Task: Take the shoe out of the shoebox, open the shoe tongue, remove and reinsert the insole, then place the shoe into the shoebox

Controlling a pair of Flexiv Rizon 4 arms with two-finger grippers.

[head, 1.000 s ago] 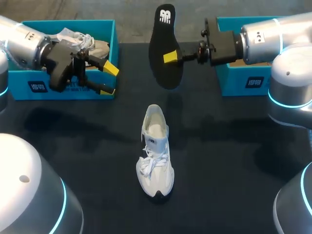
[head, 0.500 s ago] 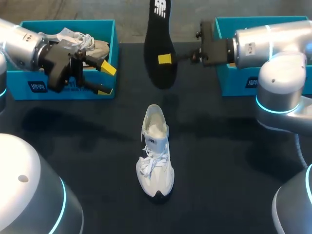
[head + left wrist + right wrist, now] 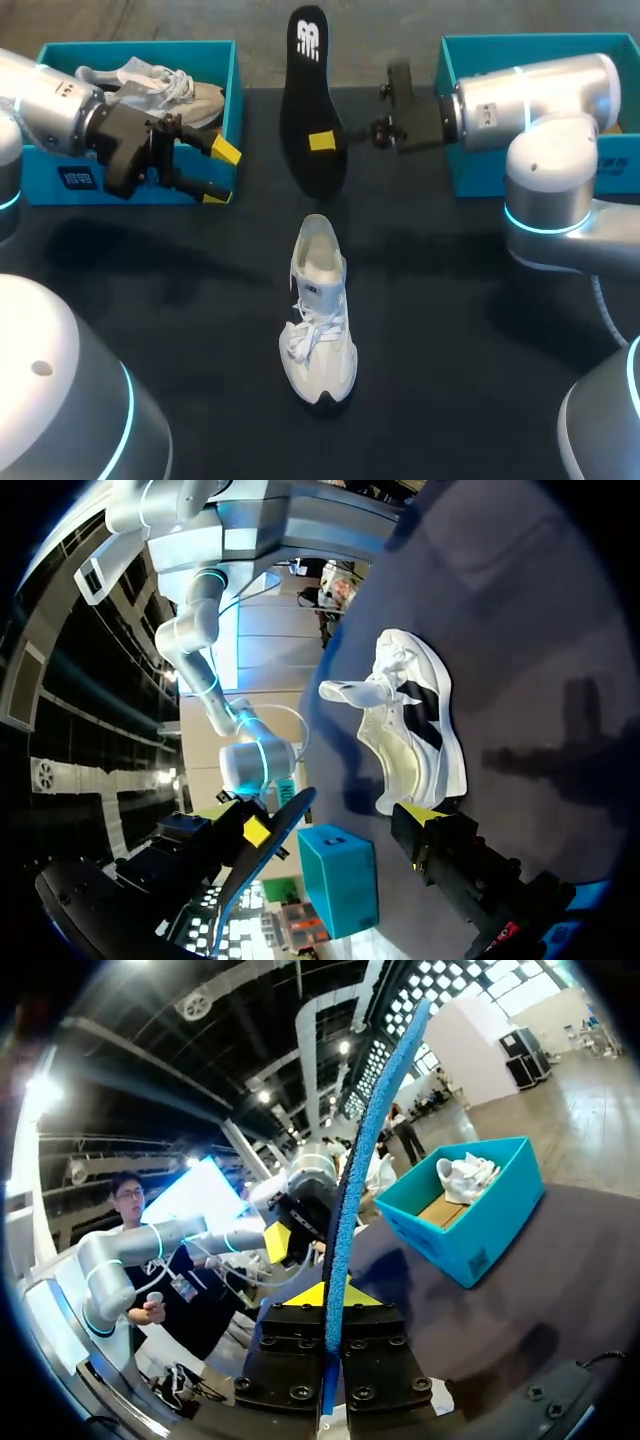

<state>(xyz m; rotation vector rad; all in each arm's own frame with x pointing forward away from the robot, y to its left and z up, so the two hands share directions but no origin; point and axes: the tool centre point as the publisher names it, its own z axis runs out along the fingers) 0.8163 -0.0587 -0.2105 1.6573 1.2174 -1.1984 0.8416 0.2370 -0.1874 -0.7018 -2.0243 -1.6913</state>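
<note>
A white shoe [image 3: 318,310] lies on the dark table, toe toward me, its mouth open. Its black insole [image 3: 308,100] hangs upright above the table's far middle, with my right gripper [image 3: 322,141] shut on it from the right. In the right wrist view the insole [image 3: 365,1160] shows edge-on between the yellow tips of the right gripper [image 3: 325,1295]. My left gripper [image 3: 218,172] stands open and empty in front of the left blue shoebox [image 3: 140,48]. From the left wrist, the shoe [image 3: 415,725] lies ahead of the open left gripper [image 3: 320,825].
A second pale shoe [image 3: 150,80] with loose laces rests in the left shoebox. Another blue shoebox [image 3: 450,80] stands at the far right behind my right arm. In the right wrist view the left shoebox [image 3: 470,1210] and my left gripper [image 3: 290,1230] lie beyond the insole.
My right arm has carried the insole to the left and lower. The left gripper has shifted slightly nearer. The shoe on the table has not moved.
</note>
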